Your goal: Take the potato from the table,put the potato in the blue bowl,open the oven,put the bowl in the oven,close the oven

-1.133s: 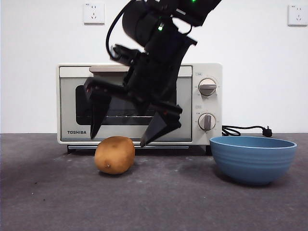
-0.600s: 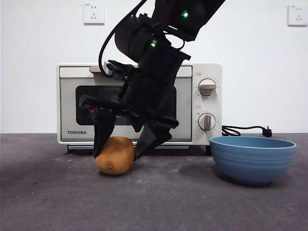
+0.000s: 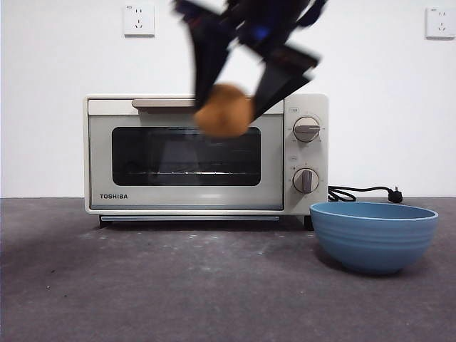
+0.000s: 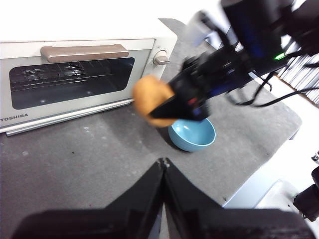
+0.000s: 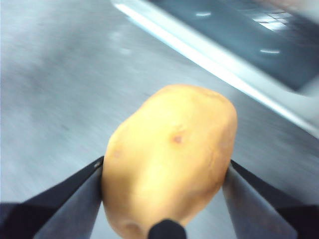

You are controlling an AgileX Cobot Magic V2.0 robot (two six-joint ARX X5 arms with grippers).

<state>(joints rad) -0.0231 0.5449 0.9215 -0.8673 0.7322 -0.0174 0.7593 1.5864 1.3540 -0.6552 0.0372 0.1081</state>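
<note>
Potato (image 5: 169, 159) — smooth, golden-orange oval — clamped aloft between the right end effector (image 3: 239, 85) jaws.

1. Wall socket (image 3: 138, 19), white, mounted high on the wall, above the left end of the appliance.
2. Second wall socket (image 3: 439, 22), white, same height, at the far right edge, partly cropped.
3. Wall (image 3: 43, 107), plain white, matte, filling the background behind everything down to the tabletop line.
</note>
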